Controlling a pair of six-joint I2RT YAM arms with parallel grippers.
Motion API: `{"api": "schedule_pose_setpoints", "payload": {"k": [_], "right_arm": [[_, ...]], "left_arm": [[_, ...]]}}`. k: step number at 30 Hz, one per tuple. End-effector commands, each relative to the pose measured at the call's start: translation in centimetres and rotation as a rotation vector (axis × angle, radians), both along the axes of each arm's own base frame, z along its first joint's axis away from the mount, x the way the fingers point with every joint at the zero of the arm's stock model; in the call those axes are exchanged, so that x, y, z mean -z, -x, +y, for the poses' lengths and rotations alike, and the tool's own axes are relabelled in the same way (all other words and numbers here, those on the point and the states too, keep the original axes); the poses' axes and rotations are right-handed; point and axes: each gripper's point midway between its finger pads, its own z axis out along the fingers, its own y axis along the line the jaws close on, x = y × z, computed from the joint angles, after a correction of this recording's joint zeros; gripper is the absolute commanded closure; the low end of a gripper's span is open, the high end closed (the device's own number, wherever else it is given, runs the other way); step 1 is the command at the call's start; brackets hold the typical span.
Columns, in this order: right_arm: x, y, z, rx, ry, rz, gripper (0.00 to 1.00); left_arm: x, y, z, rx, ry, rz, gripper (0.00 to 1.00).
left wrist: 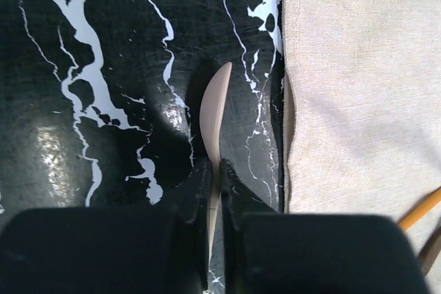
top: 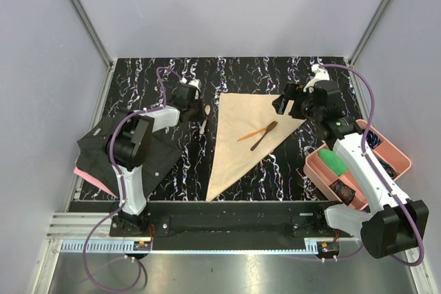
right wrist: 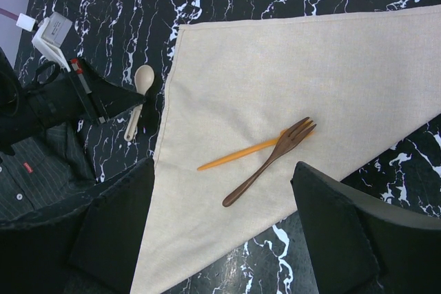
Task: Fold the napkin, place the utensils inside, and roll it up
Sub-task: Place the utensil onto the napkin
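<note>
The beige napkin [top: 238, 156] lies folded into a triangle on the black marble table; it also shows in the left wrist view [left wrist: 358, 101] and the right wrist view [right wrist: 289, 74]. A thin orange stick [top: 249, 133] [right wrist: 234, 158] and a dark brown wooden fork [top: 264, 135] [right wrist: 269, 160] lie crossed on it. The pale wooden spoon [top: 204, 116] [left wrist: 215, 108] [right wrist: 140, 91] is just left of the napkin's edge. My left gripper [top: 200, 109] [left wrist: 215, 191] is shut on its handle, low over the table. My right gripper [top: 286, 105] [right wrist: 224, 232] is open and empty above the napkin's right corner.
A pink tray [top: 400, 149] holding a green item [top: 335, 163] and other small things stands at the right, beside my right arm. A black pinstriped cloth [top: 103, 149] [right wrist: 34, 163] over something pink lies at the left edge. Grey walls close in the table.
</note>
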Motion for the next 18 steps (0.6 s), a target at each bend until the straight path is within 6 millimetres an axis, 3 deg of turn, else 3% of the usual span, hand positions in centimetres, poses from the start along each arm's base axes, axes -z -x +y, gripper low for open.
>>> {"api": "schedule_pose_setpoints", "payload": {"k": [1,4,5,8,10,12,18], "right_arm": [[-2.4,-0.7,0.6,-0.023,-0.030,-0.069,0.10],[-2.4,-0.6,0.4,-0.016,-0.025,-0.073,0.10],[-2.5,-0.5,0.3,-0.014,-0.025,-0.076,0.10],[-2.5,-0.6,0.3,-0.011,-0.024,-0.078,0.10],[-2.5,-0.7,0.5,-0.017,-0.030,-0.077,0.10],[-2.2,-0.9,0.8,-0.027,-0.037,-0.067,0.10],[-2.5,-0.5,0.6,-0.025,-0.040,-0.077,0.10]], "left_arm": [[-0.8,0.3,-0.7,0.072,0.041,-0.031,1.00],[-3.0,1.4,-2.0,0.134,0.114,-0.055,1.00],[-4.9,1.6,-2.5,0.156,0.147,-0.093,1.00],[-8.2,3.3,-5.8,0.284,0.214,-0.138,1.00],[-9.9,5.2,-9.5,0.416,0.263,-0.148,1.00],[-10.6,7.6,-13.0,0.547,0.296,-0.141,1.00],[-9.4,10.8,-19.9,0.728,0.374,-0.046,1.00]]}}
